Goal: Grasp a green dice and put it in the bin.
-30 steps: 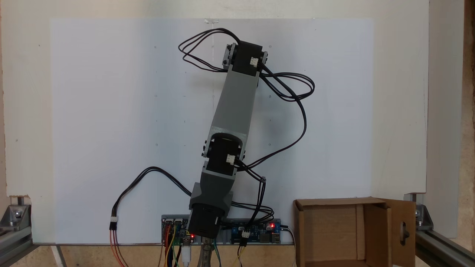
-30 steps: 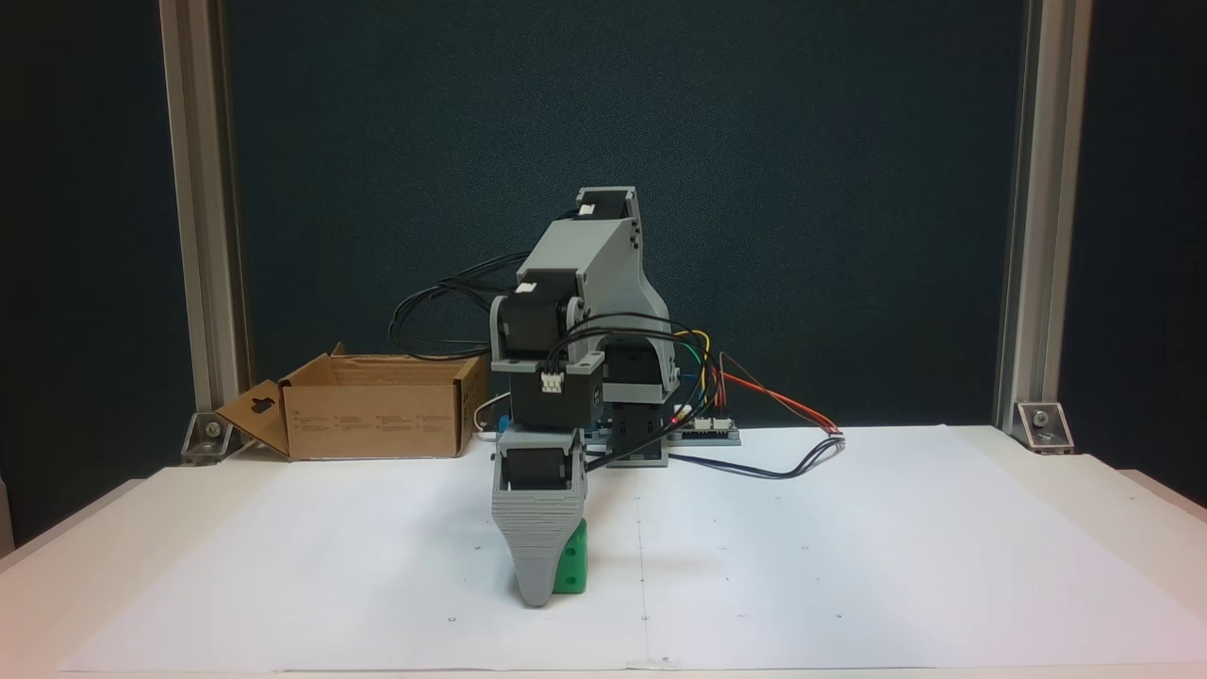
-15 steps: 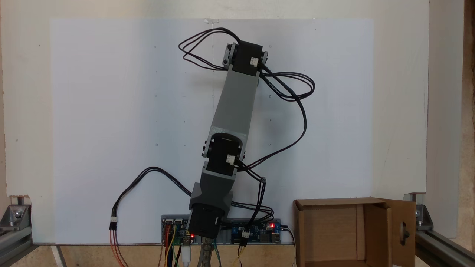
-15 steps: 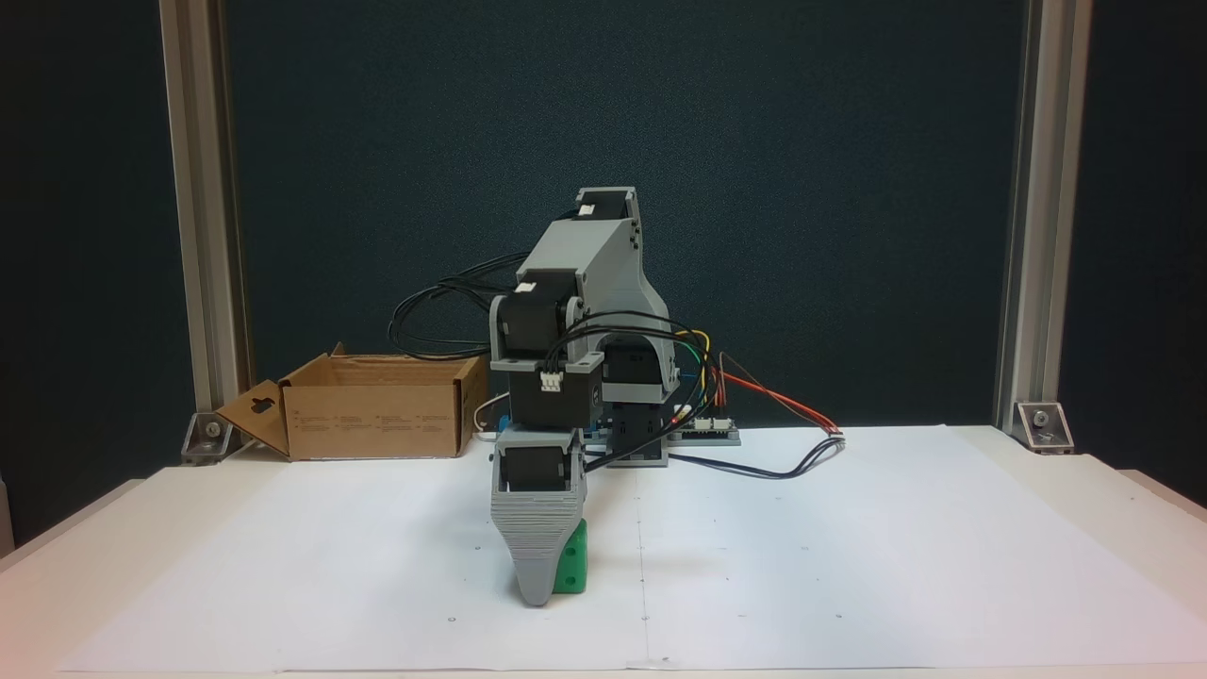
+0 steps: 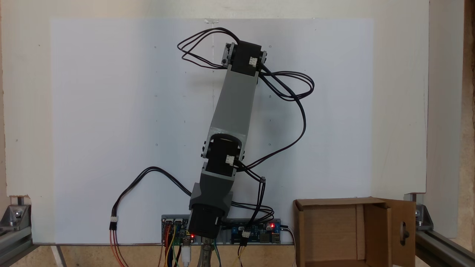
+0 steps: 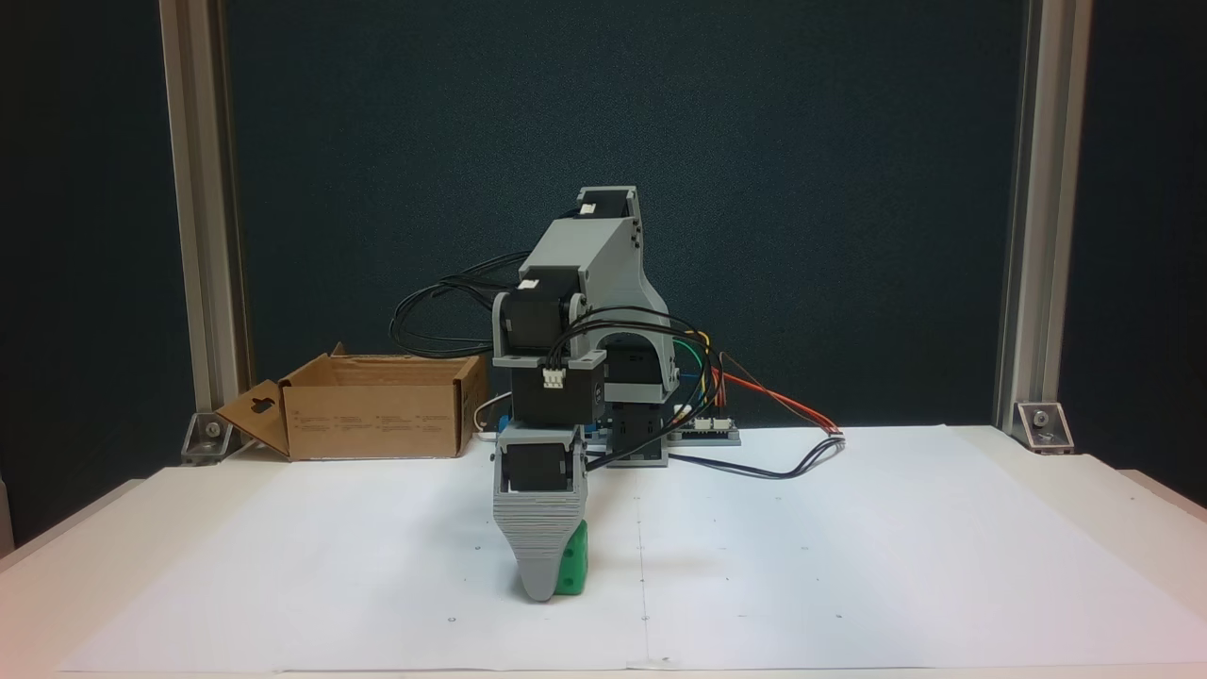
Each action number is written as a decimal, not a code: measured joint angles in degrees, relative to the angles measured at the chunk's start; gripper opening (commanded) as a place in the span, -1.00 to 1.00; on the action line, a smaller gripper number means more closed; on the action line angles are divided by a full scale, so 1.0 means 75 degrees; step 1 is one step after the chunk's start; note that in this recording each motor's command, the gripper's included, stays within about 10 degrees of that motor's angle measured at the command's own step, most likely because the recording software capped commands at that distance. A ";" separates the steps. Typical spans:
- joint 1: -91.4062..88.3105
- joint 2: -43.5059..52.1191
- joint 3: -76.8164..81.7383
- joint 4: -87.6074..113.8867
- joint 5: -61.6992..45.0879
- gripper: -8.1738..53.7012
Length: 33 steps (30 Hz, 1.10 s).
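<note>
Leftmost in a fixed view, the cardboard bin [image 6: 377,405] sits open-topped at the table's back edge, well apart from the work, ready to receive a drop. Toward the middle, the gripper [image 6: 542,583] points straight down onto the white paper [image 6: 849,556], its grey jaw pressed beside the green dice [image 6: 571,566]. Whether it clamps the dice I cannot tell, with one jaw hidden.
</note>
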 measured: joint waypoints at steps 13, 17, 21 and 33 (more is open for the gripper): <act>-0.0012 0.0000 0.0000 -0.0082 0.0012 -0.35; -0.0012 0.0270 0.0082 0.0258 0.0059 -0.35; -0.0059 0.1090 0.0176 0.1031 0.0211 -0.35; -0.0281 0.3094 -0.1230 0.3047 0.0445 -0.35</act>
